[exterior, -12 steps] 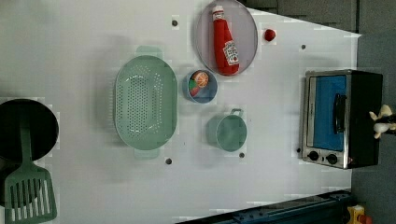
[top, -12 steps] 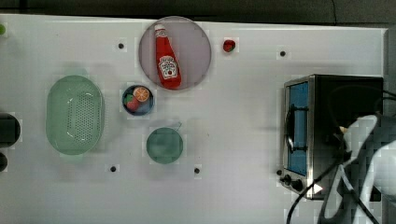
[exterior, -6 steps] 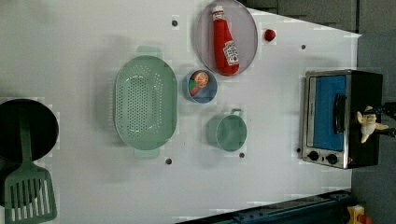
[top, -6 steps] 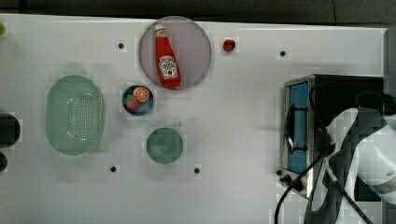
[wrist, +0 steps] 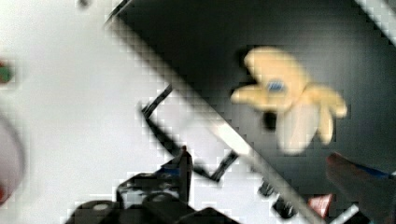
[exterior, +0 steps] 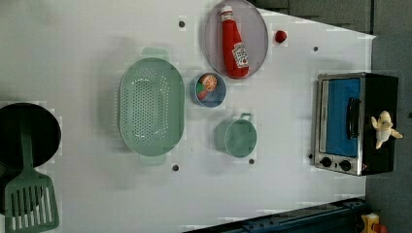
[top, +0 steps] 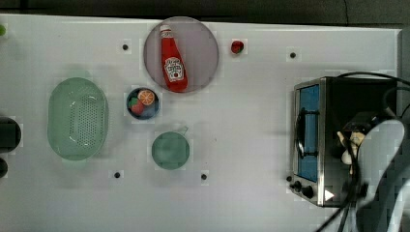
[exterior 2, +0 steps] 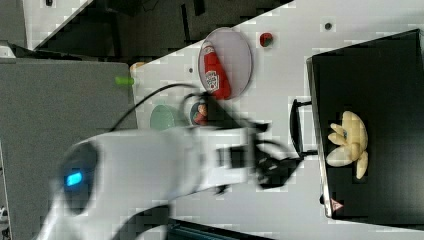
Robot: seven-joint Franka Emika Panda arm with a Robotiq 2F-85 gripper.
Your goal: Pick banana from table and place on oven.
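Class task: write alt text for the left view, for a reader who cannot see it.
A pale banana lies on the black top of a toaster oven at the left view's right. On the white table sit a green colander and a ketchup bottle.

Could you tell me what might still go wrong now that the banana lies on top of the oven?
The banana lies loose on the oven's smooth black top, nearer the door-side edge, so a nudge might slide it off. The open gripper has already risen clear of it and is moving away. The arm's cables drape over the oven and might snag.
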